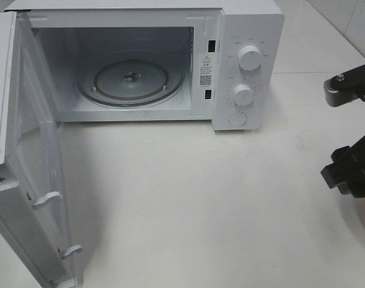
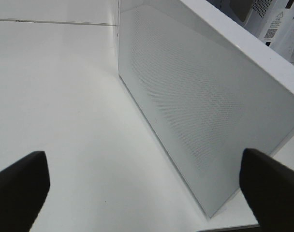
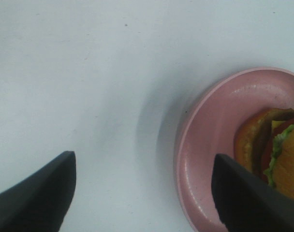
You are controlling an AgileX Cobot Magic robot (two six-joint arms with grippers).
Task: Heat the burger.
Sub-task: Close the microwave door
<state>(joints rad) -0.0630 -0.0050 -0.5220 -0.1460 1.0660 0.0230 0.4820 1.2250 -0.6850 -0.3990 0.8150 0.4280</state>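
The burger (image 3: 282, 154) lies on a pink plate (image 3: 210, 130) in the right wrist view, showing bun, green lettuce and a dark patty, partly cut off by the frame edge. My right gripper (image 3: 142, 193) hovers over the table beside the plate's rim, open, with bare table between its fingers; one finger (image 3: 243, 198) overlaps the plate. The right arm (image 1: 350, 171) shows at the right edge of the high view, where the burger is hidden. My left gripper (image 2: 144, 188) is open and holds nothing, next to the microwave door (image 2: 205, 106).
The white microwave (image 1: 242, 66) stands at the back with its door (image 1: 26, 162) swung wide open to the left. A bare glass turntable (image 1: 131, 78) sits inside. Two knobs (image 1: 250, 58) and a button are on its right panel. White tabletop (image 1: 188, 198) lies in front.
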